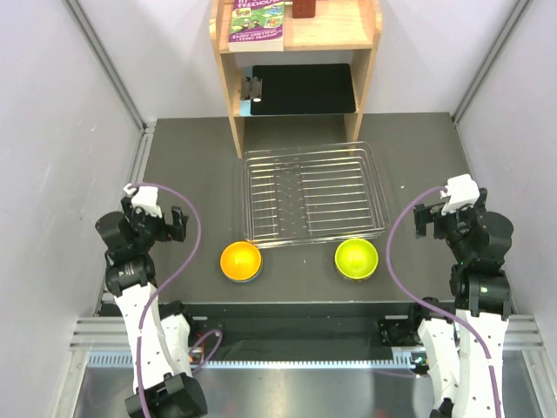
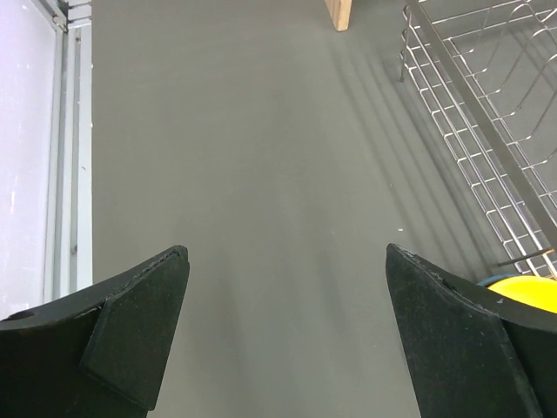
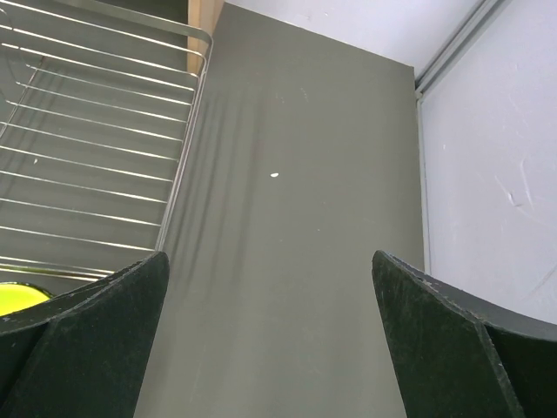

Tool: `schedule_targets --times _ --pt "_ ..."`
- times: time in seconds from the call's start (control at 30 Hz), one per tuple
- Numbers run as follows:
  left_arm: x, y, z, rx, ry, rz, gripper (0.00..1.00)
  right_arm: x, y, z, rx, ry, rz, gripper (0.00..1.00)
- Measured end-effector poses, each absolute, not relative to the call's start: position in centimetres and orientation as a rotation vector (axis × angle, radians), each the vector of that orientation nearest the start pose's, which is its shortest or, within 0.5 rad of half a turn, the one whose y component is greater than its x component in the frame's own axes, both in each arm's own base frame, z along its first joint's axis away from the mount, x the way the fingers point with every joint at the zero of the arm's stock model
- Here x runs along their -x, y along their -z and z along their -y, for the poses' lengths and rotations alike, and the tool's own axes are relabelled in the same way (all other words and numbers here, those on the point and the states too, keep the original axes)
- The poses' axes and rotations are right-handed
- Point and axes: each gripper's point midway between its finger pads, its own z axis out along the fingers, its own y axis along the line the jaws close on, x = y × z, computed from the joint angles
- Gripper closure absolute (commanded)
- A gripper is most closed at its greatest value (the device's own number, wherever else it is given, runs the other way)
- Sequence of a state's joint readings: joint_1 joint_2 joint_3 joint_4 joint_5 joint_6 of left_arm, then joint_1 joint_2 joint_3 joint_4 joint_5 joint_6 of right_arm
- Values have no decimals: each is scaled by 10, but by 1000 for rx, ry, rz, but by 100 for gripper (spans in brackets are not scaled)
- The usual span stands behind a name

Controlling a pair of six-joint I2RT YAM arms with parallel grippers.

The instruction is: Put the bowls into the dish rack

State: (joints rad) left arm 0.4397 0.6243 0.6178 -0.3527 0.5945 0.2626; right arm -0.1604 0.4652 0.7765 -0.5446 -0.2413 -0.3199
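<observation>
The silver wire dish rack (image 1: 312, 193) stands empty at the table's middle. An orange bowl (image 1: 240, 260) sits just in front of its left corner, and a lime-green bowl (image 1: 357, 258) in front of its right corner. A blue bowl's rim shows under the orange bowl. My left gripper (image 1: 178, 223) is open and empty, held above the table left of the orange bowl. My right gripper (image 1: 421, 219) is open and empty, right of the rack. The left wrist view shows my gripper (image 2: 285, 254), the rack (image 2: 487, 131) and the orange bowl's edge (image 2: 527, 289). The right wrist view shows my gripper (image 3: 270, 258), the rack (image 3: 96, 139) and the green bowl's edge (image 3: 17, 297).
A wooden shelf unit (image 1: 233, 96) stands behind the rack, with a book (image 1: 258, 21) on top and a black board (image 1: 303, 89) below. Its leg shows in the left wrist view (image 2: 341, 12). Grey walls close in the table on both sides.
</observation>
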Motion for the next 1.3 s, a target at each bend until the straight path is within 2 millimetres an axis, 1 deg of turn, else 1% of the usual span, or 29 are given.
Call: schedule_targets --times 0.13,0.2,0.3,0.43,0.63,0.7,0.77,0.87,0.93,0.97,1.07,1.13,1.3 --pt "-263 -205 -21 -245 114 -1862 1 -233 -268 8 313 123 -1774 0" --pt "-262 -202 -16 -298 138 -1863 1 -233 -268 7 315 120 -1773 0" --pt "-257 -193 1 -420 226 -1866 1 -233 -267 7 317 116 -1777 0" --pt "-243 -175 25 -589 380 -1888 1 -236 -262 6 324 103 -1797 0" --pt "-235 -156 46 -711 570 -1906 1 -237 -261 4 333 92 -1800 0" --pt "-234 -150 55 -749 618 -1915 4 -237 -261 3 335 89 -1799 0" --pt "-234 -144 66 -793 642 -1934 6 -237 -261 3 337 88 -1799 0" --pt "-234 -134 91 -924 635 -1939 7 -237 -261 3 337 87 -1799 0" --pt "-233 -128 101 -976 619 -1938 9 -237 -261 3 337 88 -1799 0" --pt "-233 -123 104 -992 600 -1949 11 -237 -261 3 336 88 -1799 0" --pt "-237 -116 104 -995 552 -1975 20 -237 -261 3 337 87 -1799 0" --pt "-243 -114 102 -984 520 -1990 28 -237 -261 3 337 88 -1799 0" --pt "-254 -95 92 -962 460 -2070 30 -237 -261 3 337 87 -1799 0"
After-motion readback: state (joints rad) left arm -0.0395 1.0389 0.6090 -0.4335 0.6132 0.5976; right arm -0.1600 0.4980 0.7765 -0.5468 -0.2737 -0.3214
